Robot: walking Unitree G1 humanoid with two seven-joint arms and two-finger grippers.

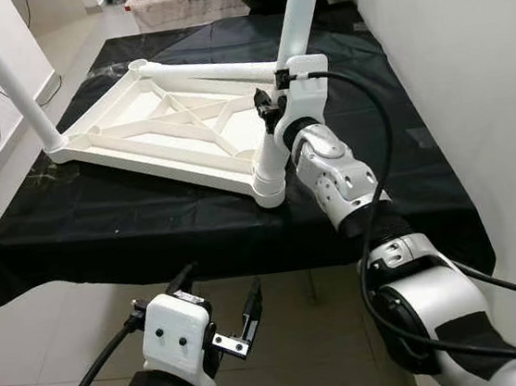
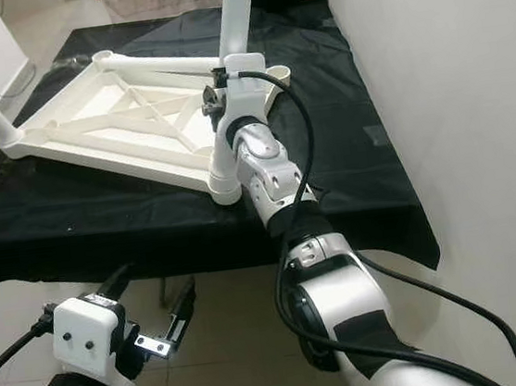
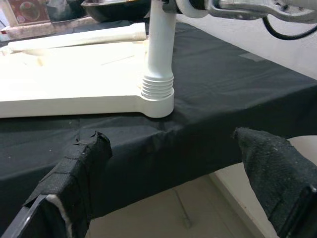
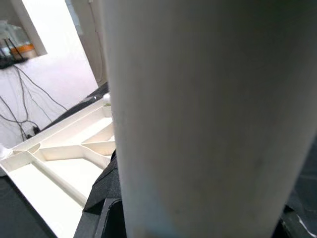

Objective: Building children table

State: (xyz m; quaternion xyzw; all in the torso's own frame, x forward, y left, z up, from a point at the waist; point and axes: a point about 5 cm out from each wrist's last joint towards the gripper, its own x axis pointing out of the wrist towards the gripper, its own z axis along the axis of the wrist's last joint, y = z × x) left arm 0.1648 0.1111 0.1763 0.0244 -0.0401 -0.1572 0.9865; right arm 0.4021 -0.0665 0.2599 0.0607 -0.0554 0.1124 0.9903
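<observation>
White tabletop (image 1: 152,121) on black cloth (image 1: 103,220); right gripper (image 1: 272,108) clamping upright leg (image 1: 291,35), left gripper (image 1: 220,314) wide.

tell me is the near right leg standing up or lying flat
Standing up. The leg rises from the tabletop's near corner socket, right gripper around it. Another leg lies flat.

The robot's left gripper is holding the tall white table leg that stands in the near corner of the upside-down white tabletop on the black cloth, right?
Not quite: it is the right gripper that is shut on the tall white table leg, as the left eye view shows. The left gripper hangs open in front of the near edge of the black cloth, holding nothing. The leg does stand in the near corner of the upside-down white tabletop.
</observation>
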